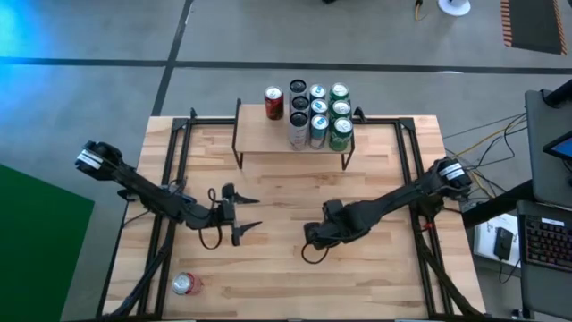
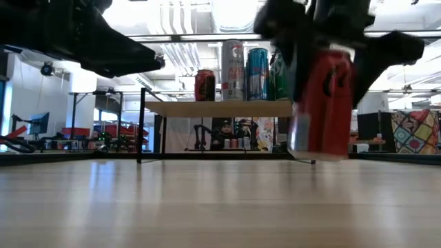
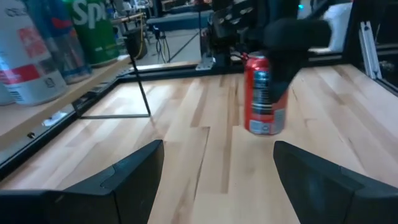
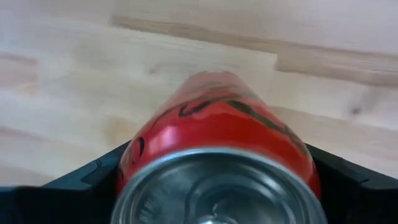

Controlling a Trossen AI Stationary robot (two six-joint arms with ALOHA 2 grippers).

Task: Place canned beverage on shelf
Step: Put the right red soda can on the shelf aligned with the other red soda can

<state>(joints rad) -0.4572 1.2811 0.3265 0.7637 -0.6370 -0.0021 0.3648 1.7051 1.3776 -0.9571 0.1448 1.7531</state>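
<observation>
A red canned beverage [image 2: 324,103] hangs above the middle of the table, and my right gripper [image 1: 315,234] is shut on it from above. The left wrist view shows the same can [image 3: 264,93] ahead of my left gripper [image 1: 246,215]. That gripper stands open, left of the table's middle, well above the wood with nothing between its fingers. The shelf [image 1: 268,134] stands on thin black legs at the far edge. It carries a cluster of upright cans [image 1: 317,116] and one red can [image 1: 273,103]. My right gripper pinches the red can's side wall near its top end [image 4: 143,149], with one finger [image 4: 93,180] on each side. The fingers come from above, pointing steeply down. The can hangs below them nearly upright, and its bottom [image 2: 313,153] is clear of the table.
Another red can [image 1: 185,284] stands upright near the table's near left corner. Black frame rails [image 1: 179,143] run along both sides of the table. The shelf's left part [image 1: 255,121] is bare board.
</observation>
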